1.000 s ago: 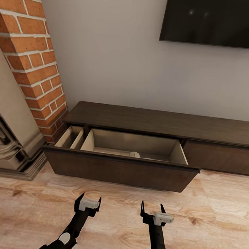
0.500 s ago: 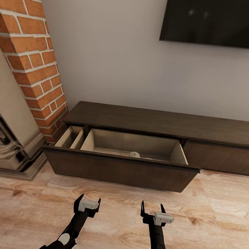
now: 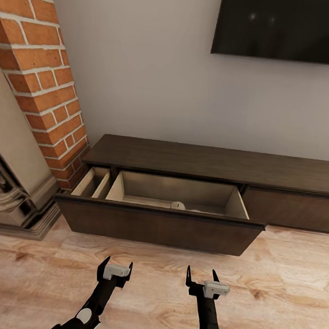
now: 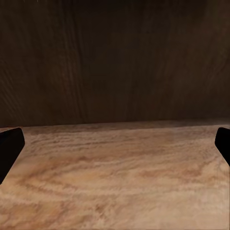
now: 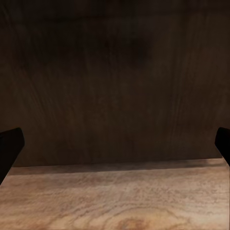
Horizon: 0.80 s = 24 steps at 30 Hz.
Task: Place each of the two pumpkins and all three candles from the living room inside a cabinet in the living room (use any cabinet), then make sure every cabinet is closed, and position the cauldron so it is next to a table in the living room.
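1. The low dark brown wood cabinet [image 3: 220,165] is cut off by the right edge of the head view.
2. A small pale rounded object [image 3: 177,204] in the open drawer is mostly hidden behind the dark drawer front [image 3: 158,227]; its kind cannot be told.
3. The black wall-mounted screen [image 3: 286,26] is cut off at the top and right.
4. The brick column [image 3: 38,67] and the stone fireplace surround [image 3: 6,189] are cropped at the left.

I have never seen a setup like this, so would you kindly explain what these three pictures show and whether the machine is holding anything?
This is a simulated two-armed robot on wheels. The large picture comes from its head camera: the left gripper and right gripper hang open and empty above the wood floor. Ahead stands a dark cabinet with its drawer pulled out; a pale rounded object, too hidden to identify, sits inside. The other two pictures come from cameras on each wrist, looking between the black fingertips at the drawer front and floor.
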Tool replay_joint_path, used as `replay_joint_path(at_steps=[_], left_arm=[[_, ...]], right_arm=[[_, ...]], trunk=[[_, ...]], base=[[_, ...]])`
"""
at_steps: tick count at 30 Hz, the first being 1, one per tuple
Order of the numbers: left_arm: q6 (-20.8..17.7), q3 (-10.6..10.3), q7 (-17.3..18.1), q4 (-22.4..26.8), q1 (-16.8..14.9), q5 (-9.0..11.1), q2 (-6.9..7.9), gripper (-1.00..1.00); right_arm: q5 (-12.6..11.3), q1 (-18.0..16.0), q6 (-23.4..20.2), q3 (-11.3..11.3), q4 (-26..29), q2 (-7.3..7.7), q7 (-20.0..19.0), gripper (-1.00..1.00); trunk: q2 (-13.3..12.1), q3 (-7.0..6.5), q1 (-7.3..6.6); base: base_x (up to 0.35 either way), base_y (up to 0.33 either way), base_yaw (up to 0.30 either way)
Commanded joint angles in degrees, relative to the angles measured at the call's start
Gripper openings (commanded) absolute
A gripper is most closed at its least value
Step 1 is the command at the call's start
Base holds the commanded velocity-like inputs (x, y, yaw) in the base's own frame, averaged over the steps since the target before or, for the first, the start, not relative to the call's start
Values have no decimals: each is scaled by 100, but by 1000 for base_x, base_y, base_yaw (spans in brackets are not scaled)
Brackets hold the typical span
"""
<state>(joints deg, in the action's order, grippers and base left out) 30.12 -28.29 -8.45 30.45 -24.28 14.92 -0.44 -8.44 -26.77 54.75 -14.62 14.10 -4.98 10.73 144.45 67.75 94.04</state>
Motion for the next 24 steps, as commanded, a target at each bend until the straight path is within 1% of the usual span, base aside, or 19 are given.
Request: replay_joint_path(at_steps=[1, 7, 13, 19, 24], left_arm=[[22, -49, -53, -4, -6, 27, 8, 100], [34, -46, -46, -4, -6, 39, 13, 100], [46, -53, 112, -1, -6, 34, 30, 100], [47, -46, 151, 4, -4, 43, 29, 100], [56, -48, 157, 1, 0, 39, 31, 100]], right_arm=[[-56, -4, 18, -50, -4, 3, 17, 100], [-66, -4, 18, -50, -4, 5, 24, 100], [-70, -5, 18, -48, -5, 6, 26, 100], [-75, -4, 18, -48, -5, 6, 26, 100], [-75, -4, 18, -48, -10, 6, 26, 100]], trunk=[[2, 4, 1], [2, 4, 1], [2, 4, 1], [2, 4, 1], [2, 4, 1]], base=[[217, 0, 0], [266, 0, 0], [78, 1, 0], [172, 58, 0], [76, 20, 0]])
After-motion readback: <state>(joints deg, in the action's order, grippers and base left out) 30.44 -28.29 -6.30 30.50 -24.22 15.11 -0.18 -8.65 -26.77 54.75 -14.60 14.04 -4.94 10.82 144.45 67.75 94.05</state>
